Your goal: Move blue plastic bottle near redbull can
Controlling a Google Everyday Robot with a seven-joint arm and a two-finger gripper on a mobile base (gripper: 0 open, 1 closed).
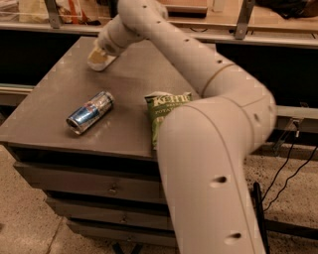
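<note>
The redbull can (90,112) lies on its side on the grey table (54,94), front left. My gripper (101,55) is at the table's back left, low over the surface, well behind the can. It is opening around a pale, clear thing with a white end, the blue plastic bottle (98,60), which sticks out below it down to the tabletop. The arm reaches it from the right, across the table, and hides the table's right side.
A green chip bag (163,111) lies right of the can, partly under my arm. Behind the table runs a metal rail with shelves (49,12). Drawers (89,186) sit below the tabletop. Black cables (290,173) lie on the floor at the right.
</note>
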